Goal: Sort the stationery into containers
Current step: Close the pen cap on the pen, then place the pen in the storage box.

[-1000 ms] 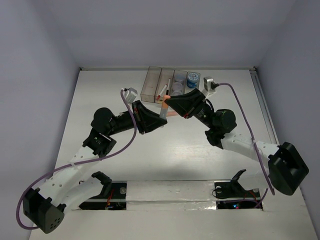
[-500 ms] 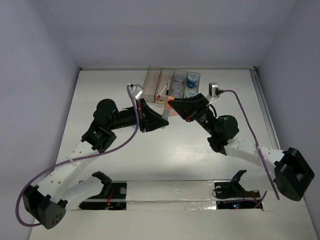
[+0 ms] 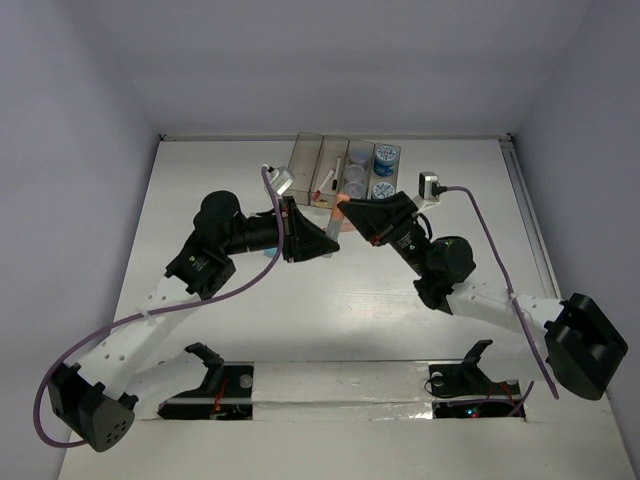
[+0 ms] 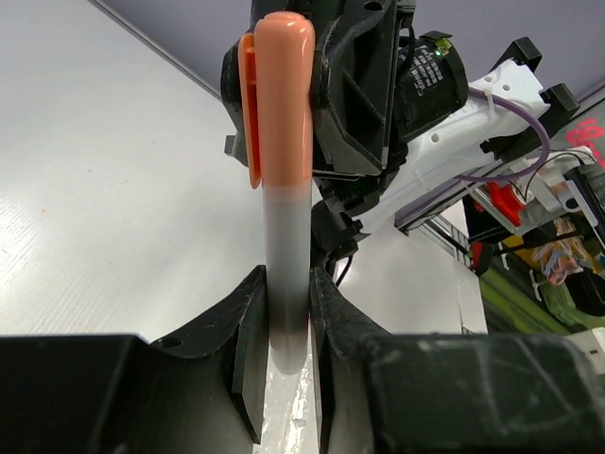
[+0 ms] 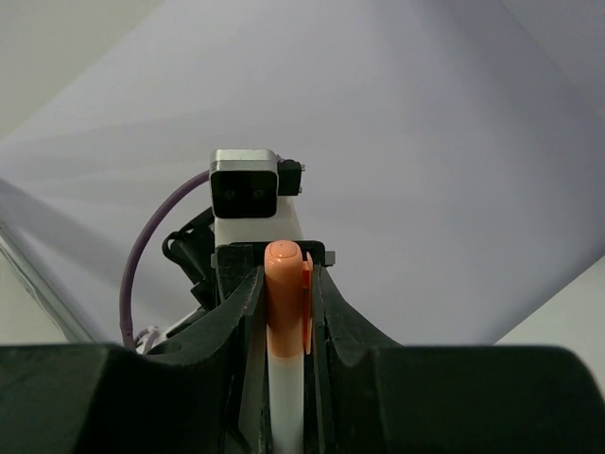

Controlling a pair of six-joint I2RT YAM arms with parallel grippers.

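My left pincer (image 4: 286, 288) is clenched on the lower end of a marker (image 4: 285, 203), its two fingers (image 4: 248, 331) pressed flat against either side of the pale barrel. The marker stands straight up out of that grip, with its orange cap (image 4: 284, 95) at the far end and the clip turned to the left in my left wrist view.

My right pincer (image 5: 286, 279) meets it from the opposite side. It is closed on the cap end, with the orange tip sitting tight between its fingers (image 5: 336, 322) and the white barrel running away toward my left pincer. Straight ahead in that view sits my left arm's wrist camera (image 5: 244, 184), with a purple cable (image 5: 142, 255) looping off it.

From above, the marker bridges the two pincers over the counter (image 3: 200, 170), held clear of the surface, just in front of the containers (image 3: 303, 165). These stand in a row by the far wall. One bin holds a red and white pen (image 3: 327, 178), the next clear jars (image 3: 356, 170), and the rightmost blue-patterned jars (image 3: 386, 155).
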